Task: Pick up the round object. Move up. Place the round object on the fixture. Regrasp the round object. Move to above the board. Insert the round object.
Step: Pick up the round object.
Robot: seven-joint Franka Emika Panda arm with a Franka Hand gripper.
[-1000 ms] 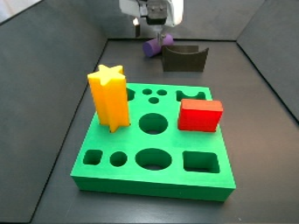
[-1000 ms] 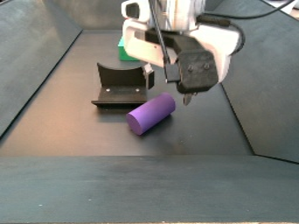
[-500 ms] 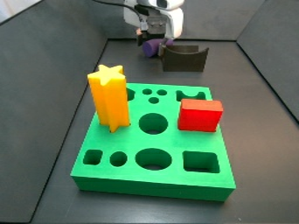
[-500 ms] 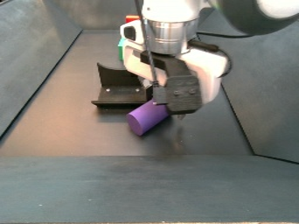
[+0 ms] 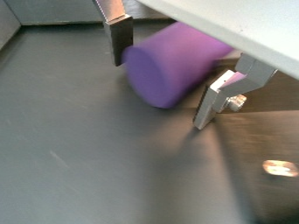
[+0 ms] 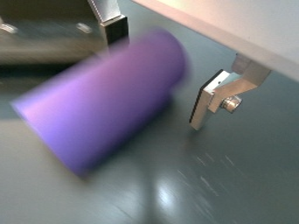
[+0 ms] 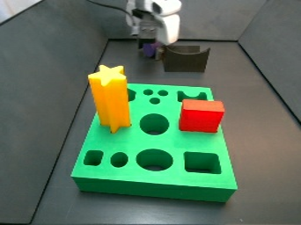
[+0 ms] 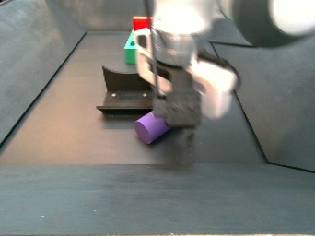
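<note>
Gripper [image 5: 176, 74] fingers straddle the round object [image 5: 176, 61] in a wrist view, spread and not yet pinching; the peg lies on its side on the dark floor. A side view shows the round object [image 8: 153, 126] beside the fixture [image 8: 123, 90], far from the board [image 7: 153, 141]. It looks rigid, light, smooth; gripping across the curved flanks mid-length seems safest.

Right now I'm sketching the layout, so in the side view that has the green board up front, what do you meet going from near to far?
The board, carrying the yellow star and red cube, → the fixture → the gripper down around the round object.
</note>
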